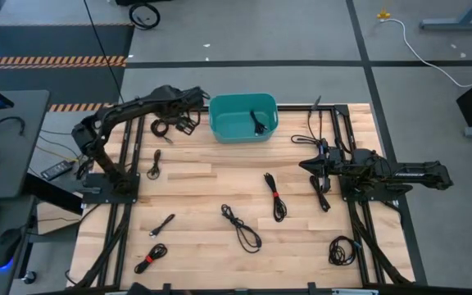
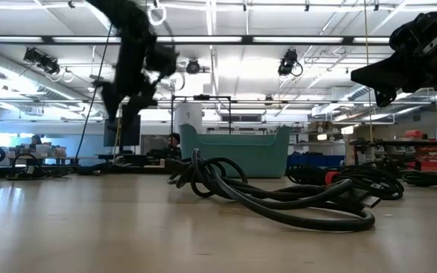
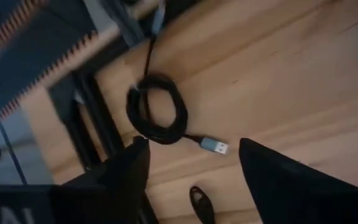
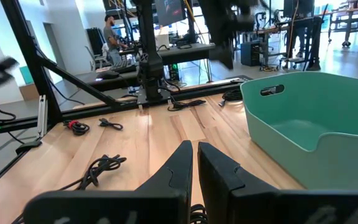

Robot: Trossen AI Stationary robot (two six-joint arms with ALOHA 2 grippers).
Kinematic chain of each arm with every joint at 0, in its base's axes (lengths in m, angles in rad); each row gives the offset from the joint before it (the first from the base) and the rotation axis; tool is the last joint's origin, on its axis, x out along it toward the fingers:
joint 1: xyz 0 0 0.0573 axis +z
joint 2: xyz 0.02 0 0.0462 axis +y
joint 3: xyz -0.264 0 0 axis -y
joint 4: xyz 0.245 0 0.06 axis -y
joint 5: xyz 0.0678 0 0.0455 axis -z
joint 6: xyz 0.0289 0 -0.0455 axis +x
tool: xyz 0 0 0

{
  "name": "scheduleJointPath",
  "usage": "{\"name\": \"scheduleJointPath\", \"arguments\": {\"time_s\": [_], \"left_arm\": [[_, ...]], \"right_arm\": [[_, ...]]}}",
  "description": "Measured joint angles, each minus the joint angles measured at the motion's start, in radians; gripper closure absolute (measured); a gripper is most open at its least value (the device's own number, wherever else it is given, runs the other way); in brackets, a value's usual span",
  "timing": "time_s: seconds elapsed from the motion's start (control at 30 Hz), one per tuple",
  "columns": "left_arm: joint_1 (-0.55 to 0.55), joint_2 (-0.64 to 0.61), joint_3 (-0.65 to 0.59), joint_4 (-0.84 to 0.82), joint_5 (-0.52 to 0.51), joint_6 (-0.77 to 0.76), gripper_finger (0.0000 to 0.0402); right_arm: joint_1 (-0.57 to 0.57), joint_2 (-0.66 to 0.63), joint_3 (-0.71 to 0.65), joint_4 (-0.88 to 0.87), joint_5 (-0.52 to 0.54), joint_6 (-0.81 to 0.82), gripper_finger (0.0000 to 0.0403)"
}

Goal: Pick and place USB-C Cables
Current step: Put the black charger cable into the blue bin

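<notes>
My left gripper [image 1: 184, 120] hangs open above the table's far left, just left of the teal bin [image 1: 220, 127]. In the left wrist view a coiled black cable [image 3: 180, 112] with a silver plug [image 3: 214, 146] lies on the wood beyond the open fingers [image 3: 193, 142]. It also shows in the high view [image 1: 163, 129]. One black cable [image 1: 258, 123] lies in the bin. My right gripper [image 1: 308, 164] is shut and stays over the table's right side. Its closed fingers [image 4: 194, 146] point toward the left arm, and nothing shows between them.
Several more black cable bundles lie on the wood, such as a long one with a red tie [image 1: 275, 197], a loose one [image 1: 242, 228], one at the near left [image 1: 152, 258] and one at the near right [image 1: 342, 248]. Black frame rails [image 1: 359, 221] run along both sides.
</notes>
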Motion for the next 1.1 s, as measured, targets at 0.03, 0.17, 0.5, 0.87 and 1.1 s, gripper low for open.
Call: {"name": "scheduleJointPath", "arguments": {"time_s": [0.03,0.17,0.5,0.87,1.1], "left_arm": [[0.027,0.001,-0.037,0.028,0.006,0.000,0.0135],[0.125,0.000,-0.159,0.159,0.014,-0.007,0.0120],[0.262,0.015,-0.309,0.452,0.159,0.056,0.0172],[0.279,0.043,-0.340,0.483,0.168,0.110,0.0298],[0.259,0.042,-0.339,0.479,0.297,0.139,0.0387]], "right_arm": [[0.000,0.000,0.000,0.000,0.000,0.000,0.0373],[0.000,0.000,0.000,0.000,0.000,0.000,0.0373],[0.000,0.000,0.000,0.000,0.000,0.000,0.0373],[0.000,0.000,0.000,0.000,0.000,0.000,0.0373],[0.000,0.000,0.000,0.000,0.000,0.000,0.0373]]}}
